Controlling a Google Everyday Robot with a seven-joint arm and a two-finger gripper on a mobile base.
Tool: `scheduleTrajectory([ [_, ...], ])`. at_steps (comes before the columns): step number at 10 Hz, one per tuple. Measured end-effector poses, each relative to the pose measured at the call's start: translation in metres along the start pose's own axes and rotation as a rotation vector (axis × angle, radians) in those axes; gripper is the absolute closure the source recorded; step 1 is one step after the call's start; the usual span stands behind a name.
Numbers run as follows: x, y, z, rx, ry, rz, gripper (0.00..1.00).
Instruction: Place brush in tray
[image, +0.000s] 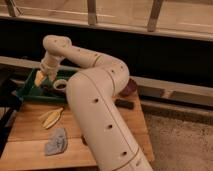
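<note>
The brush cannot be made out, while the gripper (40, 77) hangs over the green tray (31, 93), jaws open.

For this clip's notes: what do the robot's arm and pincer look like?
The arm is thick, rounded and cream-white, built of smooth tubular segments with bulbous joints and dotted with small dark holes. No loose cables or markings show. The pincer, over the green tray, has pale yellowish finger pads.
</note>
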Motion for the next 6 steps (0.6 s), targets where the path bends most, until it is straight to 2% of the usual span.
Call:
scheduleTrajectory([
  [3,0.005,-0.001,-0.014,0.031,-0.042,0.018,0.2],
  [5,0.014,-0.013,-0.045,0.078,-0.097,0.052,0.2],
  [6,0.016,-0.015,-0.052,0.088,-0.109,0.057,0.2],
])
